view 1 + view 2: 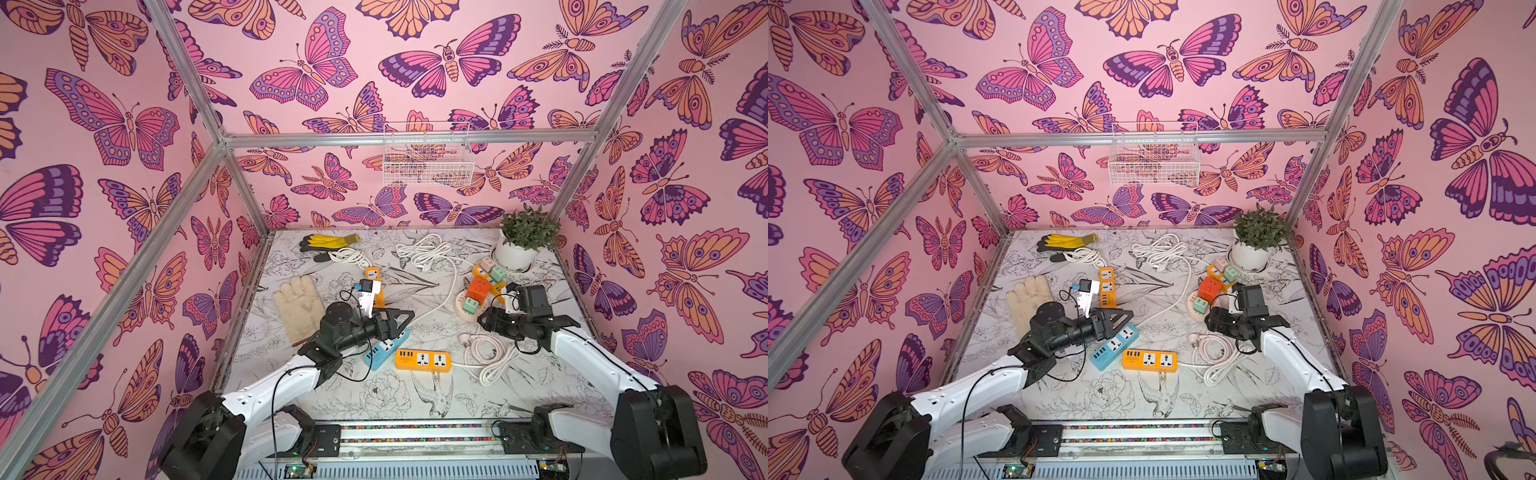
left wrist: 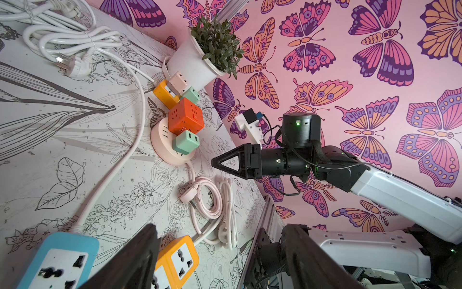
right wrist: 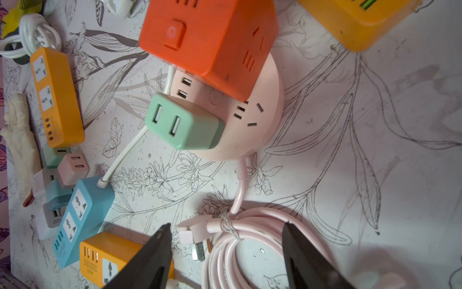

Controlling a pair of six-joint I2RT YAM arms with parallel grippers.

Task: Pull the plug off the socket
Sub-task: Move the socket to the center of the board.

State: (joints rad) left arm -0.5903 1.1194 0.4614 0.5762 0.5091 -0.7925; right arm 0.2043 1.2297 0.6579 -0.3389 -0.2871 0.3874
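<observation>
A mint-green plug (image 3: 183, 122) sits in the rim of a round pink socket (image 3: 265, 112), beside an orange cube adapter (image 3: 210, 42) plugged into the same socket. In both top views this group (image 1: 469, 307) (image 1: 1200, 305) lies at the right of the table. My right gripper (image 3: 226, 225) hovers open just in front of the socket, over its coiled pink cord (image 3: 250, 240), touching nothing. The same gripper (image 2: 217, 164) shows in the left wrist view, pointing at the socket. My left gripper (image 2: 222, 227) is open and empty above the blue power strip (image 1: 386, 349).
An orange strip (image 1: 423, 360) lies beside the blue one. A yellow strip with small pink and green adapters (image 1: 490, 272) sits by a potted plant (image 1: 525, 241). White cables (image 1: 424, 249), another orange strip (image 1: 374, 286), a cream glove (image 1: 299, 307) and yellow gloves (image 1: 328, 241) lie around.
</observation>
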